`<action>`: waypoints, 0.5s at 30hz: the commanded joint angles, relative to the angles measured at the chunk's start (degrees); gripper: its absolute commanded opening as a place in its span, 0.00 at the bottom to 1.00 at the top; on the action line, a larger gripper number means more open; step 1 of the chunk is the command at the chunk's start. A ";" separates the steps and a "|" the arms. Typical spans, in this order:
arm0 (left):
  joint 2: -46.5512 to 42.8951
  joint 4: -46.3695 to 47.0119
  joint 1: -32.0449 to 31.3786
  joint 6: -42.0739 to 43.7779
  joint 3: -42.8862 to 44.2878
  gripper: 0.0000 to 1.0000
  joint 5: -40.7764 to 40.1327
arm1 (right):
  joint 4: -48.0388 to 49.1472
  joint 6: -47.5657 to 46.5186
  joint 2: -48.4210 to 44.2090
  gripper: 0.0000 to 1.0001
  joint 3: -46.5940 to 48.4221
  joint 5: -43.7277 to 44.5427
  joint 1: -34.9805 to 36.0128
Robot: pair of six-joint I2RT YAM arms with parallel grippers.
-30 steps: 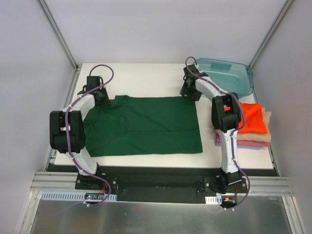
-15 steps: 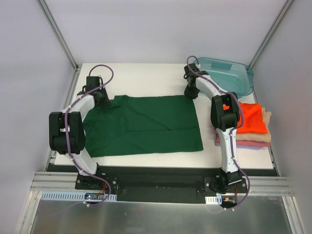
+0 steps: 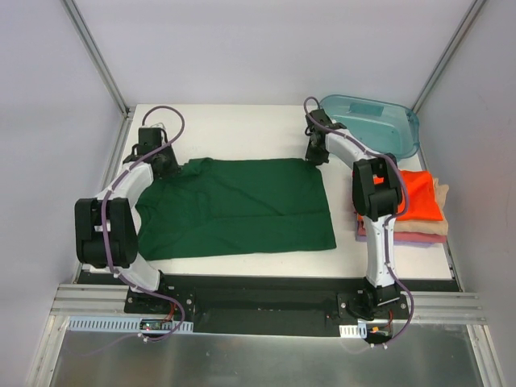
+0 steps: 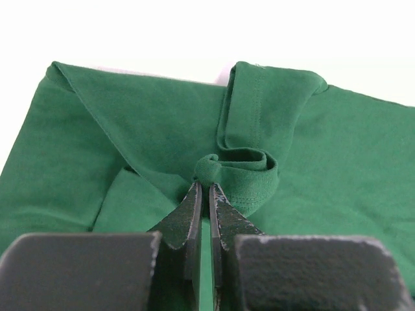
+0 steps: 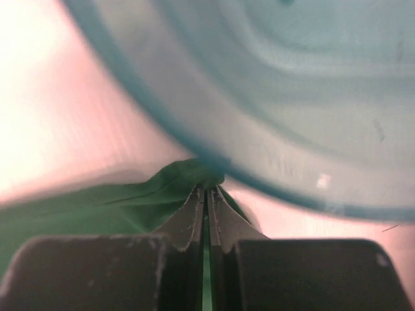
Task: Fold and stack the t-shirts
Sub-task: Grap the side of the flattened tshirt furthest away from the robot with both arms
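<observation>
A large dark green t-shirt (image 3: 242,208) lies spread flat on the white table (image 3: 242,129). My left gripper (image 3: 161,159) is shut on a bunched fold of green cloth (image 4: 237,175) at the shirt's far left corner, fingertips meeting at the cloth (image 4: 203,188). My right gripper (image 3: 315,151) is shut on the shirt's far right corner (image 5: 188,175), close to the tub. Folded t-shirts, orange (image 3: 421,193) on top of beige and pink ones (image 3: 419,230), are stacked at the right.
A translucent teal plastic tub (image 3: 379,125) stands at the back right, just behind my right gripper; its wall (image 5: 259,78) fills the right wrist view. Grey walls enclose the table, and the arm bases sit along the near edge.
My right gripper has closed on the shirt's far right corner, which it stood open over before. The left arm has shifted a little outward, with its grip unchanged.
</observation>
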 commanded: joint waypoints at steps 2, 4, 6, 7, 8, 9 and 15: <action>-8.60 0.68 0.28 -3.65 -5.45 0.00 0.13 | 12.37 -8.94 -11.43 0.01 -12.71 -10.43 1.34; -10.72 0.68 0.28 -5.06 -7.91 0.00 -0.84 | 12.92 -11.48 -13.72 0.01 -15.70 -10.62 2.13; -13.44 0.68 0.28 -6.81 -10.46 0.00 -1.63 | 13.01 -13.15 -16.09 0.01 -18.16 -10.44 2.83; -14.76 0.68 0.28 -7.52 -11.86 0.00 -1.98 | 13.27 -13.59 -17.32 0.01 -19.74 -10.27 3.01; -16.51 0.68 0.28 -8.74 -13.27 0.00 -2.86 | 13.88 -13.86 -18.55 0.01 -21.24 -9.83 3.19; -18.18 0.68 0.28 -9.45 -14.50 0.00 -3.56 | 14.49 -14.12 -19.78 0.01 -22.99 -9.83 3.36; -30.39 -0.80 0.28 -13.05 -20.66 0.00 -6.81 | 16.52 -14.48 -27.60 0.01 -30.74 -7.28 3.45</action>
